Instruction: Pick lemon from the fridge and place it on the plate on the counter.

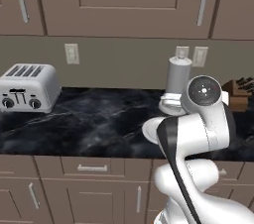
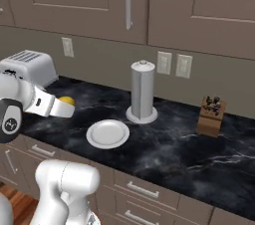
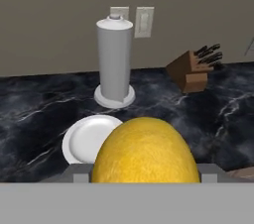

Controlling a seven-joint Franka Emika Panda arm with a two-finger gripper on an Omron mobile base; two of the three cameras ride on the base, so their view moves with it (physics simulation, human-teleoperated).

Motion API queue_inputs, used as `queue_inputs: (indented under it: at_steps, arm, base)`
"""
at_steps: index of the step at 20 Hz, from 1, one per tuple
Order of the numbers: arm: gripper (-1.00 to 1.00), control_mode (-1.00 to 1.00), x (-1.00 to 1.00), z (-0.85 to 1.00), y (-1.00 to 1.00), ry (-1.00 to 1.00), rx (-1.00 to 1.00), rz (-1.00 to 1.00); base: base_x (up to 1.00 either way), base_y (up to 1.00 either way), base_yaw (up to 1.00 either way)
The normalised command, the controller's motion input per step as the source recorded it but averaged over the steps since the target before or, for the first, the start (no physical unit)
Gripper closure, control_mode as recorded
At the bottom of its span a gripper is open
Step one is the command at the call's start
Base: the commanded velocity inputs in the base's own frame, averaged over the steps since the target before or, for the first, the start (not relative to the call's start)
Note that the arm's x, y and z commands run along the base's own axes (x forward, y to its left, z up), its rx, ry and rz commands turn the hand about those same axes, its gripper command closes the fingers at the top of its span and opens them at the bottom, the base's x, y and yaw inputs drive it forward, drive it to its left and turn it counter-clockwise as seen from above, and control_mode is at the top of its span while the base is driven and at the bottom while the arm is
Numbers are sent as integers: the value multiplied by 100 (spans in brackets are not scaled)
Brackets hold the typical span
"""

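My gripper [image 2: 67, 104] is shut on the lemon [image 2: 66, 101], a small yellow fruit held above the counter [image 2: 174, 149] to the left of the plate [image 2: 108, 133]. In the hand view the lemon [image 3: 144, 151] fills the lower middle between the jaws. The round white plate [image 3: 87, 140] lies flat just beyond it and a little left. From the left base view my arm covers most of the plate [image 1: 148, 130], which shows as a white sliver on the black marbled counter [image 1: 89, 119]. The fridge is out of view.
A tall grey-white cylinder [image 2: 143, 94] stands just behind the plate, against the back wall. A wooden knife block [image 2: 211, 115] sits further right. A silver toaster [image 1: 29, 88] is at the counter's left end. Taupe cabinets hang above.
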Motion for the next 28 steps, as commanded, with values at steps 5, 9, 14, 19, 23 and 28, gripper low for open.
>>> queue_inputs:
  at_steps: [5, 9, 14, 19, 23, 28]
  arm:
    - [100, 100, 0, 0, 0, 0, 0, 0]
    - [100, 100, 0, 0, 0, 0, 0, 0]
    - [100, -100, 4, 0, 17, 5, 0, -8]
    - [100, -100, 31, -5, 21, 24, 0, -1]
    - [100, -100, 37, -17, 6, 25, 1, 0]
    - [100, -100, 19, -60, -1, 10, 0, 0]
  base:
    - [39, 17, -18]
    - [22, 26, -20]
    - [4, 12, -8]
    - [0, 0, 0]
    - [0, 0, 0]
    - [0, 0, 0]
